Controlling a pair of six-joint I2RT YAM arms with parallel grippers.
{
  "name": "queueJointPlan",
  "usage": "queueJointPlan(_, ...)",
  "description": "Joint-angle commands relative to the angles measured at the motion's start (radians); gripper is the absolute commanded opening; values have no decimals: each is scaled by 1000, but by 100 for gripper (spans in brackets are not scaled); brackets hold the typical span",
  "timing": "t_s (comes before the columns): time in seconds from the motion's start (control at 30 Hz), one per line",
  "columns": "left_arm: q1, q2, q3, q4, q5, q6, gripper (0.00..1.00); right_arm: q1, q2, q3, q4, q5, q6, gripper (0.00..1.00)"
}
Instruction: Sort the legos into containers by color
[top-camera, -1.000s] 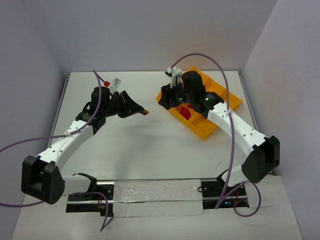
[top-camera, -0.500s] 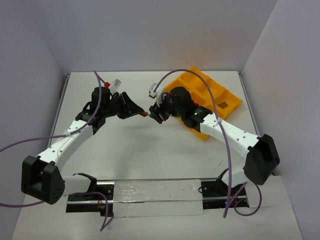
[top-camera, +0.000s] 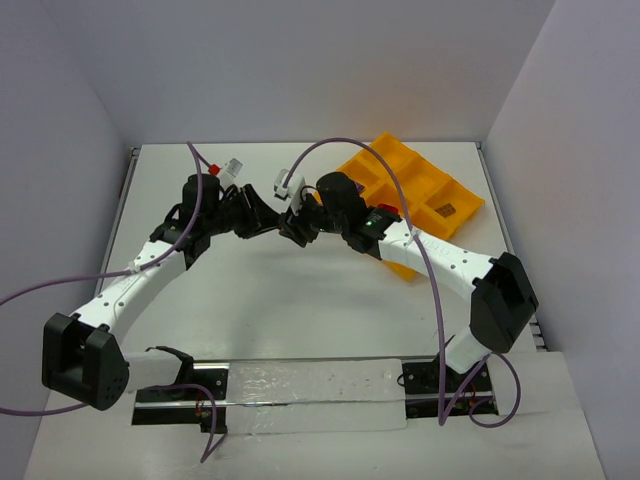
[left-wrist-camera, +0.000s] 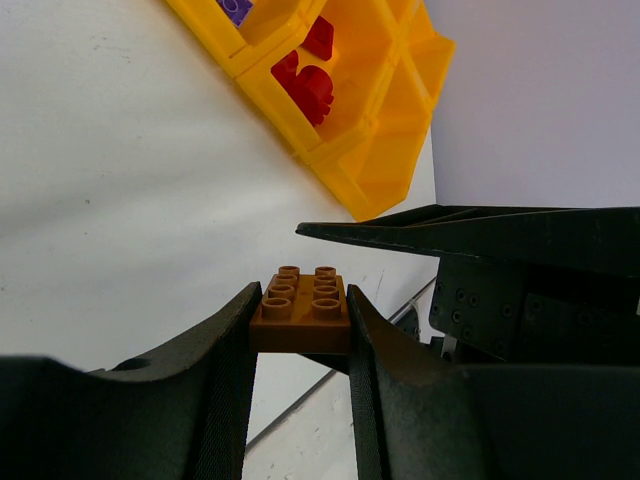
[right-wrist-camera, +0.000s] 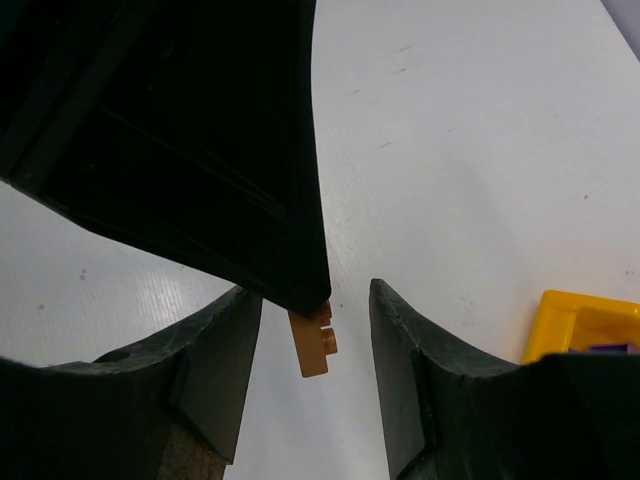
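Observation:
My left gripper (top-camera: 272, 221) is shut on a brown lego (left-wrist-camera: 300, 308), held by its sides above the table with the studs facing the left wrist camera. My right gripper (top-camera: 294, 227) is open, and its jaws stand on either side of that same brown lego (right-wrist-camera: 316, 346) without touching it. The orange-yellow tray (top-camera: 462, 188) lies at the back right. Its compartments hold red legos (left-wrist-camera: 305, 85), a purple lego (left-wrist-camera: 236, 8) and a brown lego (top-camera: 446, 210).
A small red piece (top-camera: 213, 168) and a white piece (top-camera: 232, 164) are part of the left gripper. A corner of the tray (right-wrist-camera: 580, 318) lies to the right of my right gripper. White walls close the table on three sides.
My right arm has swung left from over the tray to the left gripper, and its open jaws now straddle the brown lego. The left gripper has held still with the lego.

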Motion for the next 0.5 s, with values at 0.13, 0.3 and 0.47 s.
queueJointPlan(0.13,-3,-37,40,7,25,18,0,8,17,39,54,-3,24,41)
queueJointPlan(0.3,-3,-43,45,4,27,19,0,7,23,28,63,0,32,33)
queueJointPlan(0.47,-3,-49,53,1,26,21,0,6,27,23,61,5,39,22)
